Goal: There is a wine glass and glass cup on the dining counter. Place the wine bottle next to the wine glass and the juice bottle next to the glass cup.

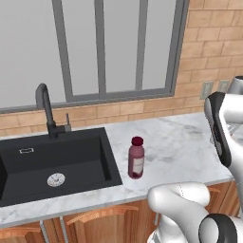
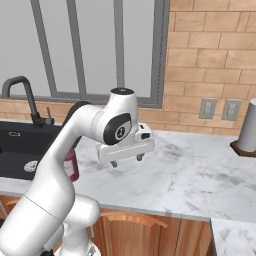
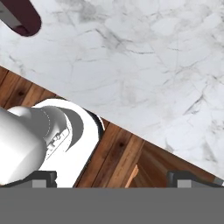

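The juice bottle [image 1: 136, 158], fairly slim and maroon with a maroon cap and pale label, stands upright on the marble counter just right of the sink. In the right base view my arm partly hides the juice bottle [image 2: 72, 166]. In the hand view the juice bottle [image 3: 20, 15] sits at the top left corner. My gripper [image 2: 126, 160] hangs open above the counter, to the right of the bottle and apart from it, with nothing between its fingers. Its two tips [image 3: 43, 177] stand wide apart. The wine bottle, wine glass, glass cup and dining counter are out of view.
A black sink [image 1: 57, 161] with a dark faucet [image 1: 45, 107] is set into the marble counter [image 1: 180, 142] on the left. A grey cylinder on a dark base [image 2: 248, 127] stands far right. Wall sockets [image 2: 207, 108] sit on the brick wall. Wooden cabinet fronts [image 2: 145, 232] run below.
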Tool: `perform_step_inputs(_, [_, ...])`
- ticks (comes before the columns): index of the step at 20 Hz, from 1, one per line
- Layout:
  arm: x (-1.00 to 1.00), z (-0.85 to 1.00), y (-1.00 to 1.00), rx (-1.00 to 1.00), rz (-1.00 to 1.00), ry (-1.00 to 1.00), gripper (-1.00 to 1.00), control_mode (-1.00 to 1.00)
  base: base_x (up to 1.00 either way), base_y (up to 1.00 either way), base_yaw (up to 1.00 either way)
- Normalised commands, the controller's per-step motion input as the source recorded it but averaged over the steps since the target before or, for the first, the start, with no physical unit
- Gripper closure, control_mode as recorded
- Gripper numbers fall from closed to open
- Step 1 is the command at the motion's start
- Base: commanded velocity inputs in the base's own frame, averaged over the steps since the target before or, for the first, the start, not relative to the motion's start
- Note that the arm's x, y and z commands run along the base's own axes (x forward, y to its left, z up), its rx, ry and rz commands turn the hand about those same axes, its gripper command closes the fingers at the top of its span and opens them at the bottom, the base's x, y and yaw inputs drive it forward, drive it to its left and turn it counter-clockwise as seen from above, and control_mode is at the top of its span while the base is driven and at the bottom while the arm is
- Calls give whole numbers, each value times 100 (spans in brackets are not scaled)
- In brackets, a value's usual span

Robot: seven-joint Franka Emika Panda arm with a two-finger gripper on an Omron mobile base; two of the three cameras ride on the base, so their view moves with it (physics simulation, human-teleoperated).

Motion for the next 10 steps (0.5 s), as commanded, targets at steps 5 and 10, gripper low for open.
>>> perform_step_inputs(5, [0,0,0,0,0,0,-100,100,0,0,0])
perform_step_inputs(10, [0,0,0,0,0,0,-100,100,0,0,0])
